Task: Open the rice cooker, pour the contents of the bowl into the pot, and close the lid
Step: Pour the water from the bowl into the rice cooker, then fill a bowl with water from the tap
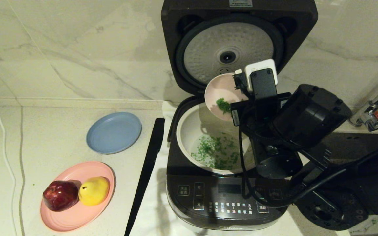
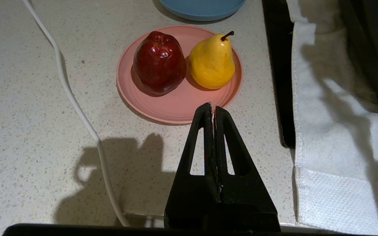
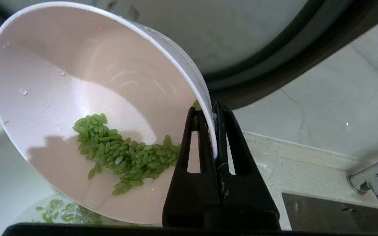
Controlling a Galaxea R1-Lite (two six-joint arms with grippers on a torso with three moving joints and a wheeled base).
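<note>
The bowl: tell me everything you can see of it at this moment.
The bowl is small, round, pale pink inside with a smooth rim, looks like plastic. It is tipped steeply above the pot, its rim pinched by the right end effector. Droplets dot its wall; a clump of green grains clings inside.

Dim, warm overhead light; hard shadows on the counter (image 2: 28, 98).

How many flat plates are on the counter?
2. The blue plate lies left of the rice cooker; the pink plate, nearer the robot, carries an apple and a pear.
</note>
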